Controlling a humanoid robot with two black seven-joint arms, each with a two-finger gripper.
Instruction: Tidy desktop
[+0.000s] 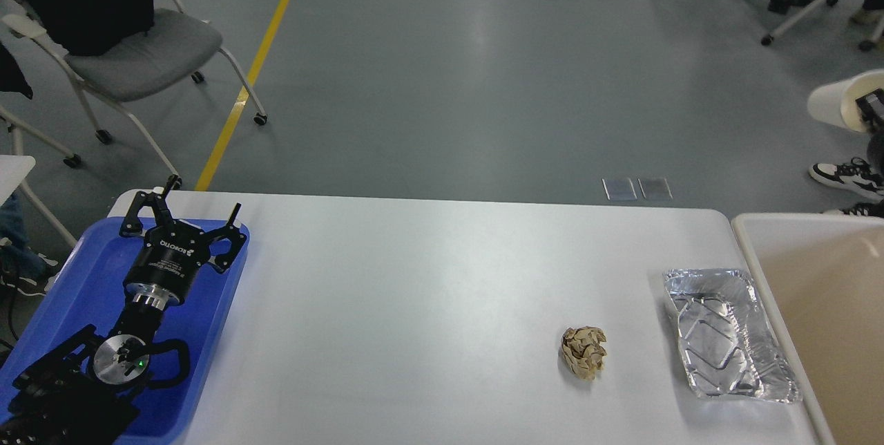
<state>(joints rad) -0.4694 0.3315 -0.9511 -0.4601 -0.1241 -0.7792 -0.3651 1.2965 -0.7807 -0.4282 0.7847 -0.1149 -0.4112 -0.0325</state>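
Note:
The desktop (pixel 428 293) is a wide white tabletop. A crumpled tan paper ball (pixel 584 352) lies on it right of the middle. A dented silver foil tray (pixel 725 334) lies near the right edge, apart from the ball. My left gripper (pixel 200 200) is open and empty, its fingers spread wide above the far end of the blue plastic tray (pixel 76 279) at the table's left end. The right arm is out of view but for the gripper's black fingers at the right edge of the picture.
A beige bin with a white rim (pixel 815 279) stands against the table's right edge. Chairs on castors (pixel 138 51) stand on the grey floor behind the table at the left and far right. A yellow floor line (pixel 255 65) runs behind.

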